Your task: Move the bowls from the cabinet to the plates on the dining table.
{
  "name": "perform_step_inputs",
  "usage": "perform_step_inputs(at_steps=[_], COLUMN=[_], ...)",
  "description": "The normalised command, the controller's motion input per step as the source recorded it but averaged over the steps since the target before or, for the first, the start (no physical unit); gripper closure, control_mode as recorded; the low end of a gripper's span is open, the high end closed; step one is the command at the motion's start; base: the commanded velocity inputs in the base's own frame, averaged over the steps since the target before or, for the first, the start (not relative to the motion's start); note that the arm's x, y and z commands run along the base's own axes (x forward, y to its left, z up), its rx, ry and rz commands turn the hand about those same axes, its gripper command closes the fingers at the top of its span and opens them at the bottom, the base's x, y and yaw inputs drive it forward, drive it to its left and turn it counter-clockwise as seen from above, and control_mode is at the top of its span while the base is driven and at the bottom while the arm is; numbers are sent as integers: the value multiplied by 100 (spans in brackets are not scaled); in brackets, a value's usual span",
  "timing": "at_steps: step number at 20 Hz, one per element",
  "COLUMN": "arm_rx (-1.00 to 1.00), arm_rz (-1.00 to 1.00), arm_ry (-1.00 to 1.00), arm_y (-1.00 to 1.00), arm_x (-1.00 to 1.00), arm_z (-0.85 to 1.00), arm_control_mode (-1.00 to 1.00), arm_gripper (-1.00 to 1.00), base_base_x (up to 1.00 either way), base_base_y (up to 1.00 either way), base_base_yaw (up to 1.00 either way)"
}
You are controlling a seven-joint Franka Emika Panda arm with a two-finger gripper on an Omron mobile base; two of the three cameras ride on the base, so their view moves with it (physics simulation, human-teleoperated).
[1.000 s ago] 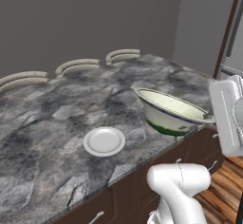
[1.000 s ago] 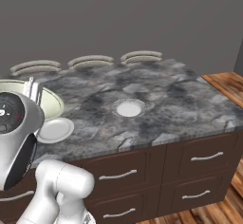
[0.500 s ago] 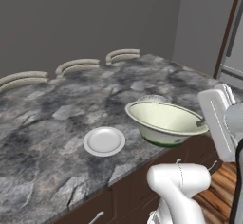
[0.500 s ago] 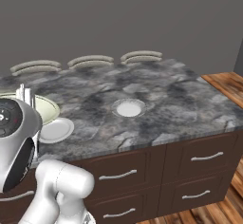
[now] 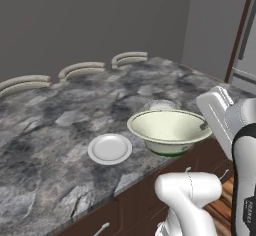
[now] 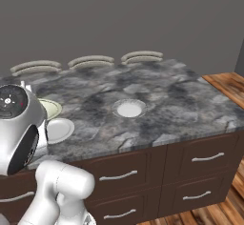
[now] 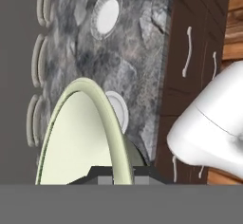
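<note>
Bowl first: the round bowl, cream-white inside and green outside [image 5: 169,130], sat level over the near edge of the grey marbled stone counter [image 5: 60,115], mouth up, its green underside showing just above the stone in the left base view. You could not tell from these pictures whether its base touched the stone or hung just clear of it. Your fingers [image 7: 115,175] were closed tight on its rim — in the hand view the pale rim ran straight down between the two dark tips, one tip inside the bowl and one outside.

Just beside the bowl on the counter lay a small flat white plate [image 5: 110,148], bare, near the same front edge. From the right base view you saw that plate [image 6: 58,129] next to a sliver of the bowl [image 6: 49,108] behind the arm's white body. A second small white plate [image 6: 129,108] lay farther along the counter, well apart from the first — also bare. In the left base view it showed as a pale disc [image 5: 161,105] just behind the bowl's far rim.

Three curved beige chair backs [image 5: 80,70] edged the far side of the counter. Below the near edge ran dark brown wooden drawers with silver handles [image 6: 208,158], and a strip of reddish wooden floor [image 6: 228,82] showed at the right.
</note>
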Motion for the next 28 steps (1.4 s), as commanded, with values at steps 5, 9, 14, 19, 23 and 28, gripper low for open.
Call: perform_step_inputs(at_steps=[5, 9, 14, 19, 23, 28], arm_rx=[-7, -3, -1, -2, -3, -2], arm_rz=[8, 8, 6, 4, 4, 6], arm_ry=[-6, -9, -10, 0, -1, -10], arm_y=[17, 14, 11, 16, 18, 5], arm_x=[19, 18, 24, 28, 22, 3], arm_z=[-15, -20, -15, -21, -24, -38], arm_control_mode=[-100, -100, -100, -100, -100, -100], arm_gripper=[100, 100, 100, 100, 100, 100], base_base_x=[0, 0, 0, 0, 0, 0], base_base_y=[0, 0, 0, 0, 0, 0], base_base_yaw=[0, 0, 0, 0, 0, 0])
